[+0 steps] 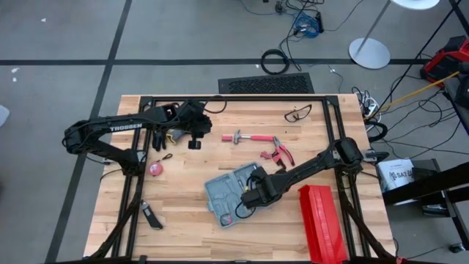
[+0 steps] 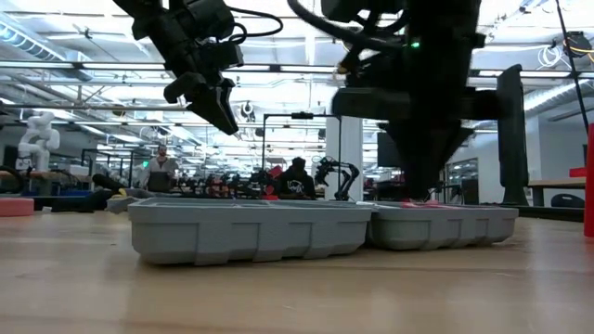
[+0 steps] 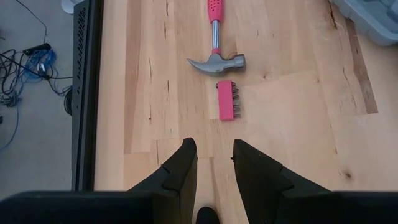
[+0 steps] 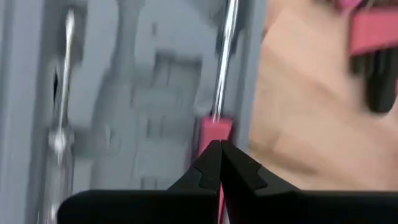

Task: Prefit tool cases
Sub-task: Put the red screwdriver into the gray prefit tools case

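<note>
The right gripper (image 1: 248,199), a dark two-finger tool, has its fingers pressed fully together and is moving over the flat blue-grey plastic tool case (image 1: 229,192). In its wrist view the fingertips meet just above the pink handle of a chrome-shafted screwdriver (image 4: 219,93) lying in the case's grey moulded slots; whether they pinch it cannot be told. The pale wooden table (image 1: 183,235) lies beneath. A long red ribbed plastic box (image 1: 320,222) sits beside the gripper. Well apart, the left gripper (image 3: 214,163) hangs raised, partly open and empty. Ahead of it lie a pink-handled claw hammer (image 3: 215,45) and a small pink bit holder (image 3: 227,99).
</note>
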Robot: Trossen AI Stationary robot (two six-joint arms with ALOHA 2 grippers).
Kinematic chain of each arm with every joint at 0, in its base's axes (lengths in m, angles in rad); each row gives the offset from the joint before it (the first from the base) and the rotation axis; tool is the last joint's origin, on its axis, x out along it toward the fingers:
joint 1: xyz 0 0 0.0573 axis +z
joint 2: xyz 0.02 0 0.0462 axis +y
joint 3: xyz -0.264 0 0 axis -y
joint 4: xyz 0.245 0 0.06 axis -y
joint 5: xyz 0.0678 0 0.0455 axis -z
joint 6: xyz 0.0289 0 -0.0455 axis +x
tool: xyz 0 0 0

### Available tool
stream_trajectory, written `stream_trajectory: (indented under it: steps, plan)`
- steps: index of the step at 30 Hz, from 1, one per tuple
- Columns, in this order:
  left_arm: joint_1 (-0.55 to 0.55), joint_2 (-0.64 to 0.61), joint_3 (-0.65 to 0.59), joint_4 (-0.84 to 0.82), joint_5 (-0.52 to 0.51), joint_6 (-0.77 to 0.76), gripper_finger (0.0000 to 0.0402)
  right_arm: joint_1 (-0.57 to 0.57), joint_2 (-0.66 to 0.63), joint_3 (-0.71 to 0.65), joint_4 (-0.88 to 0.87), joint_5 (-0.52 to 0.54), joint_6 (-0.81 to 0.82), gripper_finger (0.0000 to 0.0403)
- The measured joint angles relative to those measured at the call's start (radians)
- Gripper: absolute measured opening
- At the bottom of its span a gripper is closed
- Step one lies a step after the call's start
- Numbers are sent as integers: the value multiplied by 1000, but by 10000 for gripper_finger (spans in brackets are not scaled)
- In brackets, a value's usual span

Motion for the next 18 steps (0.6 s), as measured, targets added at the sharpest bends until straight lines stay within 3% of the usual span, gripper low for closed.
stream_trajectory:
  steps: [6, 12, 15, 18]
  plan:
    - [0, -41, -1, -47, -49, -4, 109, -6, -108, 2, -109, 158, 31, 0]
    - [1, -196, 0, 26, -13, 7, 109, -49, -255, 2, -383, 171, 55, 0]
    - [8, -240, 0, 79, -9, 8, 109, -106, -310, -12, -411, 171, -27, 0]
    - [26, -237, 0, 94, -8, 8, 109, -181, -373, -73, -327, 157, -168, 0]
